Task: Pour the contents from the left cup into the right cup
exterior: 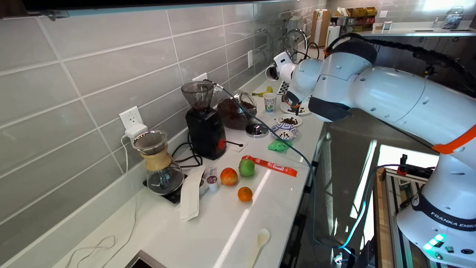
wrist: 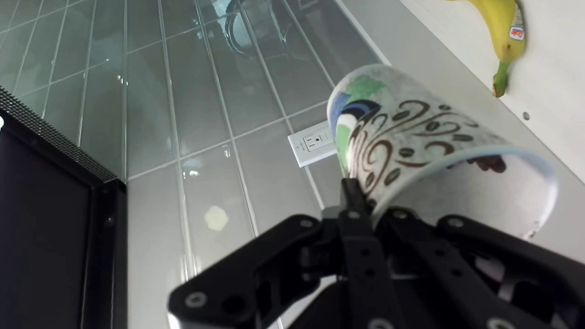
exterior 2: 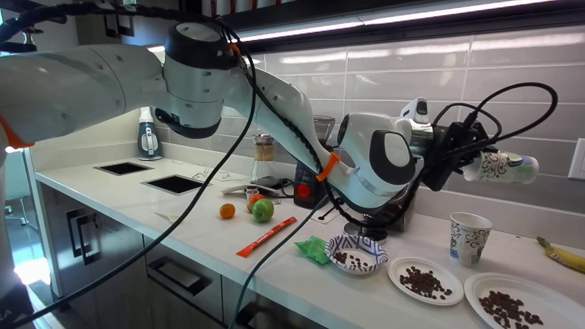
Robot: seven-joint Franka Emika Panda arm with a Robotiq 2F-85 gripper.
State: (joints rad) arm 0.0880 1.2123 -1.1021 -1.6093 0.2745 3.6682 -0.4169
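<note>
Over the white tabletop (exterior: pixel 202 238) I see the robot arm (exterior: pixel 394 95), its pincer (wrist: pixel 374 204) clamped on the wall of a patterned paper cup (wrist: pixel 406 130) tipped in the air, an upright cup (exterior 2: pixel 470 240) standing on that tabletop, and dark pieces (wrist: pixel 492 163) inside the tipped one.

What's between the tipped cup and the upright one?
Just open air: in an exterior view, nothing shows between the tipped cup and the upright cup.

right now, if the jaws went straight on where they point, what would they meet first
Probably the tiled wall near the outlet; the cup the jaws hold might touch it first, though depth is unclear.
</note>
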